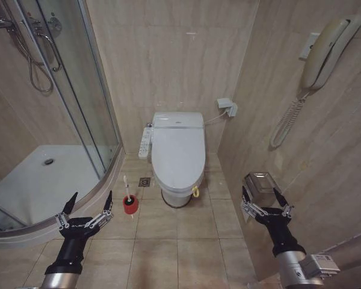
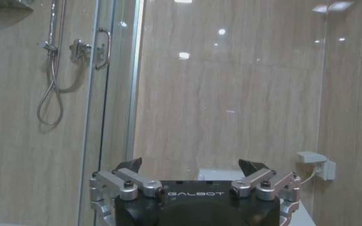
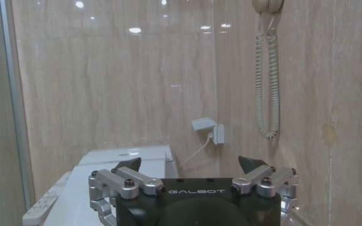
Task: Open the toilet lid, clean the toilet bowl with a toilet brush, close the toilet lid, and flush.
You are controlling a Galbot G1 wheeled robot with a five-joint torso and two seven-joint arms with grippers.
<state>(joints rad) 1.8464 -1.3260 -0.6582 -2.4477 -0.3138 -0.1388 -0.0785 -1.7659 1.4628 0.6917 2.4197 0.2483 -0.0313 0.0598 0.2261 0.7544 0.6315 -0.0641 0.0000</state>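
With both the left gripper (image 1: 89, 205) and right gripper (image 1: 266, 199) spread-fingered and well short of it, the closed toilet lid (image 1: 178, 149) looks glossy, stiff and slippery, best lifted by its front-edge yellow loop tag (image 1: 196, 192).

The glossy white toilet lid (image 1: 178, 150) lies shut over the toilet bowl (image 1: 177, 196). Left of the bowl, the toilet brush (image 1: 126, 188) stands upright.

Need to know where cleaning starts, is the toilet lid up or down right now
Down. The toilet lid lies flat, covering the toilet bowl; its yellow loop tag hangs at the front edge.
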